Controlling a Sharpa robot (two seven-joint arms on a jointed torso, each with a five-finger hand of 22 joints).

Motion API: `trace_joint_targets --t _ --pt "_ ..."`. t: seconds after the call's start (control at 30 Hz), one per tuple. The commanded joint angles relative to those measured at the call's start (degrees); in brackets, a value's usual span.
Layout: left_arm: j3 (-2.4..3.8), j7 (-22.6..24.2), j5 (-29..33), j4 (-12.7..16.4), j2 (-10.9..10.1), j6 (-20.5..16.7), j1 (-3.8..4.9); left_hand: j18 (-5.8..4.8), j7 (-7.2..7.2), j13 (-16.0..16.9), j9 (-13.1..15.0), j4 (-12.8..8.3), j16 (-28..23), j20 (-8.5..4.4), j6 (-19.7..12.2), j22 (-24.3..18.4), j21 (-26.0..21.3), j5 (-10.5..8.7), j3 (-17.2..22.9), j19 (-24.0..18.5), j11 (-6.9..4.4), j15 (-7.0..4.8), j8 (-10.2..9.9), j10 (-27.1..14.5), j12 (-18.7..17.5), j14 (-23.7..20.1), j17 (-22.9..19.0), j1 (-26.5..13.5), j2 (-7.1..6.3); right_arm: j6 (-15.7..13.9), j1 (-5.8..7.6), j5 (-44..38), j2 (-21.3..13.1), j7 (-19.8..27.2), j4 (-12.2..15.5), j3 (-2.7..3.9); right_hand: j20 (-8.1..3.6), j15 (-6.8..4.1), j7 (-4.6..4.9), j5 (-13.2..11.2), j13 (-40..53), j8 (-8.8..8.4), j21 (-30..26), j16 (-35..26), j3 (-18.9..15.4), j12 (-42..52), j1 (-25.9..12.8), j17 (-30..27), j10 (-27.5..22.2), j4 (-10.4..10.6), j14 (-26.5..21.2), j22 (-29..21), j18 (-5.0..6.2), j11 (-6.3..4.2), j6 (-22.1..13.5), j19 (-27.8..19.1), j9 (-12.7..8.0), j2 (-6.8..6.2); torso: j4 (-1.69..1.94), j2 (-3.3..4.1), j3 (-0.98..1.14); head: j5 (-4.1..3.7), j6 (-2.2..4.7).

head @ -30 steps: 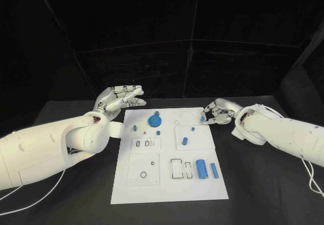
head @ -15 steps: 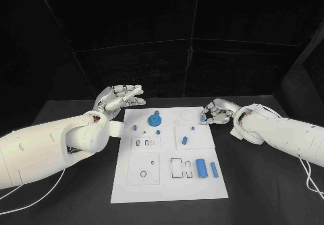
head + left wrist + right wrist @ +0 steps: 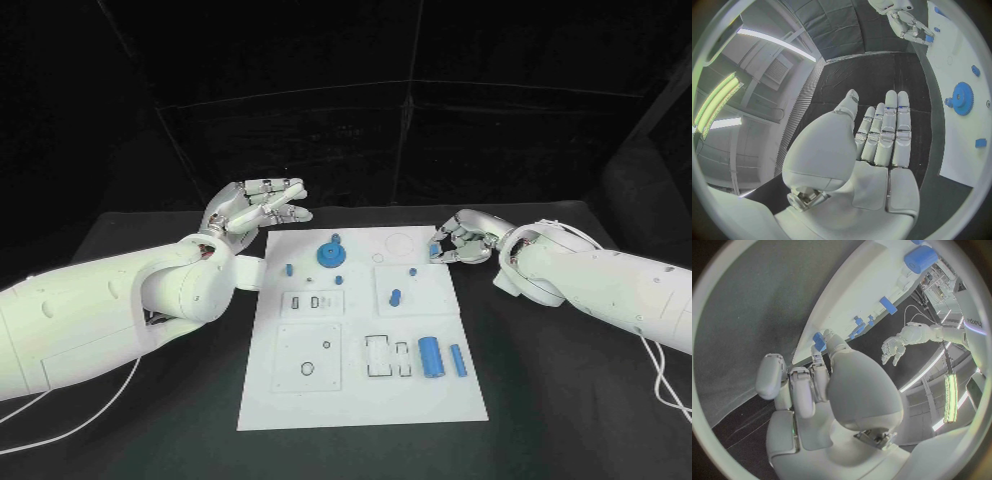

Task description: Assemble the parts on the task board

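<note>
Head view: right robot hand (image 3: 462,240) pinches a small blue part (image 3: 434,251) at the task board (image 3: 361,400) far-right edge — seat it squarely, I'd say; left wrist view: left robot hand (image 3: 879,135) spread, holding nothing, beside the gear (image 3: 962,98); right wrist view — part at fingertips (image 3: 820,354).

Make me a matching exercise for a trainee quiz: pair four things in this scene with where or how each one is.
Things:
1. left hand
2. right hand
3. blue gear
4. large blue cylinder

States:
A. lies on the task board's near half
B. open, off the board's far left corner
C. pinches a small blue part at the board's far right edge
D. lies on the board's far half

Pairs: 1-B, 2-C, 3-D, 4-A
</note>
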Motion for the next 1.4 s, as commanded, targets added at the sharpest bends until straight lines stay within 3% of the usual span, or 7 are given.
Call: trace_joint_targets --t 0.03,0.23,0.53,0.73,1.0,1.17,1.4 --pt "0.04 0.3 -0.3 0.0 0.0 0.7 0.07 0.28 -0.02 0.0 0.0 -0.4 -0.1 0.19 0.5 0.0 -0.2 -0.03 0.0 0.0 0.15 0.04 -0.3 0.4 -0.2 -0.4 0.0 -0.1 0.7 -0.3 0.07 -0.9 0.1 -0.3 0.0 0.01 -0.19 -0.46 -0.11 -0.3 4.8 0.39 0.2 0.4 0.6 0.3 0.1 12.8 0.3 0.1 5.6 0.2 -0.33 -0.43 1.1 0.4 0.1 1.04 0.0 -0.01 0.01 0.01 -0.06" --pt "0.03 0.3 -0.3 0.0 0.0 0.7 0.07 0.28 -0.02 0.0 0.0 -0.4 -0.1 0.19 0.5 0.0 -0.2 -0.03 0.0 0.0 0.15 0.04 -0.3 0.4 -0.2 -0.4 0.0 -0.1 0.7 -2.3 0.07 -0.9 0.0 -0.3 0.0 0.01 -0.79 -1.24 -1.29 -1.6 5.1 1.45 0.5 0.5 2.6 0.5 0.8 13.1 0.6 -0.3 5.6 0.5 -0.39 -1.41 4.2 0.6 0.4 3.17 -0.02 -0.01 0.01 0.07 -0.11" --pt "0.03 0.3 -0.3 0.1 -0.1 0.7 0.07 0.28 -0.02 0.0 0.0 -0.4 -0.1 0.19 0.5 0.0 -0.2 -0.03 0.0 0.0 0.15 0.04 -0.3 0.4 -0.2 -0.4 0.0 -0.1 0.7 -6.3 0.08 -0.9 -0.4 0.4 1.1 0.02 -1.52 -1.94 -2.09 -1.7 5.3 1.94 0.7 0.6 4.5 0.6 1.4 13.6 0.8 -1.3 5.7 1.1 -0.51 -2.16 6.0 0.9 0.6 4.02 -0.08 -0.06 0.01 0.09 -0.11" --pt "0.03 0.2 -0.3 0.1 -0.3 0.5 0.07 0.28 -0.02 0.0 0.0 -0.4 -0.1 0.19 0.5 0.0 -0.2 -0.03 0.0 0.0 0.15 0.04 -0.3 0.4 -0.2 -0.4 0.0 -0.1 0.7 -8.9 0.13 -0.8 -1.9 -1.5 5.0 0.06 -1.66 -2.03 -2.07 -1.7 5.0 1.75 0.7 0.7 5.0 0.3 1.2 13.7 0.7 -1.4 5.8 1.0 -0.5 -2.19 5.9 0.9 0.5 4.13 -0.04 -0.19 -0.11 0.27 -0.05" --pt "0.03 0.2 -0.3 -0.2 -0.4 0.7 0.1 0.27 -0.04 0.0 0.0 -0.5 -0.2 0.19 0.6 -0.1 -0.3 -0.03 0.0 0.1 0.14 0.04 -0.3 0.5 -0.2 -0.3 0.1 -0.1 0.79 -10.5 0.85 -0.8 -3.2 -9.1 14.8 0.14 -1.73 -2.04 -2.01 -1.9 4.9 1.5 0.6 0.6 5.3 0.1 0.9 13.5 0.6 -1.7 5.7 1.0 -0.5 -2.17 5.8 0.8 0.4 3.68 0.07 -0.82 -0.49 0.51 -0.34" --pt "0.03 0.1 -0.3 -0.6 -0.1 1.0 0.1 0.29 -0.15 0.0 0.0 -0.5 -0.3 0.18 0.9 -0.2 -0.4 -0.04 -0.2 0.1 0.04 0.01 -0.2 0.9 -0.1 -0.3 0.3 -0.3 0.92 -11.4 1.04 -2.3 -1.0 -13.9 19.1 0.16 -1.73 -2.03 -2.0 -1.9 4.8 1.49 0.6 0.5 5.3 0.0 0.8 13.4 0.6 -1.7 5.7 0.9 -0.48 -2.16 5.8 0.8 0.4 3.64 0.19 -1.1 -0.69 0.82 -0.53" --pt "0.03 -0.1 -0.3 -1.6 0.6 1.3 0.11 0.3 -0.23 0.1 0.1 -0.6 -0.4 0.16 1.2 -0.2 -0.5 -0.04 -0.2 0.2 -0.04 -0.04 -0.1 1.3 0.0 -0.2 0.4 -0.4 1.04 -10.7 1.05 -5.6 5.6 -18.2 19.7 0.12 -1.75 -2.04 -2.01 -2.1 4.1 1.38 0.5 0.4 5.5 -0.9 0.3 13.0 0.1 -1.7 5.6 0.6 -0.43 -2.16 5.9 0.7 0.3 3.23 0.58 -1.53 -0.92 1.59 -1.41"
